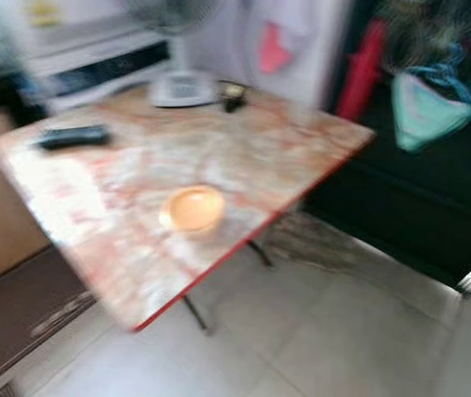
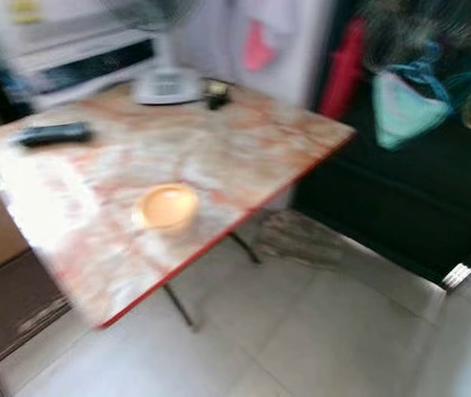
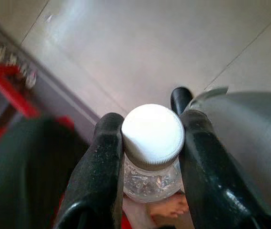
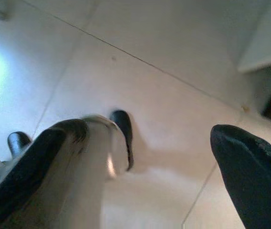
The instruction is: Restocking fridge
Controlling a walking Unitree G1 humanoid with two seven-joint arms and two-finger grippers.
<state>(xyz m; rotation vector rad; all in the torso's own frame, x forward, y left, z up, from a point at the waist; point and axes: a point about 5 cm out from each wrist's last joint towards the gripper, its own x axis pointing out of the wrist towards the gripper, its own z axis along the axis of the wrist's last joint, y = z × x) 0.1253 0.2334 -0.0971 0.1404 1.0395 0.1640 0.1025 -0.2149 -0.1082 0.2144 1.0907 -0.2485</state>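
left wrist view: the left gripper (image 3: 153, 143) is clamped on a clear bottle (image 3: 153, 179) with a white cap (image 3: 153, 133), one black finger (image 3: 102, 164) on each side of the neck just under the cap, centre of the frame, pale floor tiles (image 3: 149, 52) behind.
right wrist view: the right gripper (image 4: 149, 157) stands spread and carries nothing, a finger (image 4: 249, 167) at lower right and the other at lower left, tiles between them.
head views: a marble-patterned folding table (image 1: 243, 157) with a red edge takes up the left half; on it an orange bowl (image 1: 192, 208) near the front edge, a dark remote (image 1: 74, 136) at upper left, a white fan base (image 1: 184, 88) at the top.
risk, grip: the hold is only on the neck, so i judge a jolt while walking could let the bottle swing or slip down through the fingers.
risk, route: the table corner and its thin legs (image 1: 195, 314) jut out into the floor space; a turn taken too close could clip them.
risk, blur: both head views are smeared, so anything judged from them now may be off.
hidden, bottle: its clear body shows between the fingers just below the cap; whether it is full i cannot tell.
hidden, fridge: i cannot pick out a fridge for certain; the dark mass at the right of the head views is too blurred to name.
hidden, hanging things: red and teal shapes at upper right, unclear what they are.
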